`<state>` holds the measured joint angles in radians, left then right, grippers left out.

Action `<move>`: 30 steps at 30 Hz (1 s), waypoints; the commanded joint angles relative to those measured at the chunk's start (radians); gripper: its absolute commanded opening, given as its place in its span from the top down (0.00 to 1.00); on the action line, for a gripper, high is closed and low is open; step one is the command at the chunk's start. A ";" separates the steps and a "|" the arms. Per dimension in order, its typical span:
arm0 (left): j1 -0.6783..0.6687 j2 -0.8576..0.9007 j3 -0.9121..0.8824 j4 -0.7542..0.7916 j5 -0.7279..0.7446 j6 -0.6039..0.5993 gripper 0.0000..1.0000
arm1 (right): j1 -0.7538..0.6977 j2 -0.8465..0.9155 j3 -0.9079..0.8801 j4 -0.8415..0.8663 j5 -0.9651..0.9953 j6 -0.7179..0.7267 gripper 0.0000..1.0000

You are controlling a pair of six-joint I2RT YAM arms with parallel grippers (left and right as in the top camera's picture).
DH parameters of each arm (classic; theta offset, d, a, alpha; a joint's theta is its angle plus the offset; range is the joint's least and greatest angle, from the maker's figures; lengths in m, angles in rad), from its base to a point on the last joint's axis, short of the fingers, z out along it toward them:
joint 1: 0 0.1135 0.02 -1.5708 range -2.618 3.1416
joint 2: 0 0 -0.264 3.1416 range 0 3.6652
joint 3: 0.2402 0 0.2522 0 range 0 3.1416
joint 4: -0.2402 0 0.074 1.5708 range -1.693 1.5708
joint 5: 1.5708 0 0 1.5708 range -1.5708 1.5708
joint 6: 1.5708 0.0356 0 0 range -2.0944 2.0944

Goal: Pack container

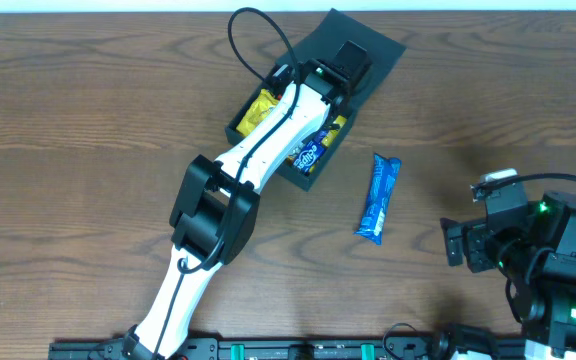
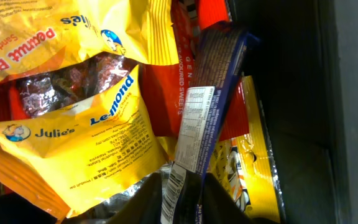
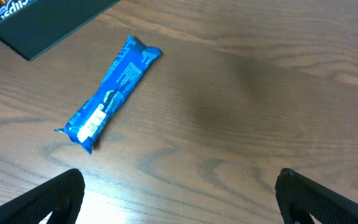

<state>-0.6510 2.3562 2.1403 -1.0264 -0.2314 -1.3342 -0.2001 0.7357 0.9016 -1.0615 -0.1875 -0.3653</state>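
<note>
Now the blue packet (image 3: 107,93) lies slantwise ahead of the empty, wide-open right fingers (image 3: 61,199); left fingers (image 2: 219,205), inside the container (image 1: 308,180), straddle a dark packet (image 2: 210,106), grip unclear.

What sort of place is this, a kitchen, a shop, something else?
Most likely a robotics lab test bench. Two robot arms, the left arm and right arm, sit at a wood-grain table, filling a dark box with yellow snack packets; a blue packet lies outside.
</note>
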 commanded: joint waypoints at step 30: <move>0.000 -0.036 0.017 -0.016 -0.156 0.078 0.94 | -0.009 -0.001 0.000 -0.001 -0.011 0.013 0.01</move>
<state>-0.6510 2.3562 2.1403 -1.0321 -0.3561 -1.2778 -0.2001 0.7357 0.9016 -1.0615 -0.1875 -0.3653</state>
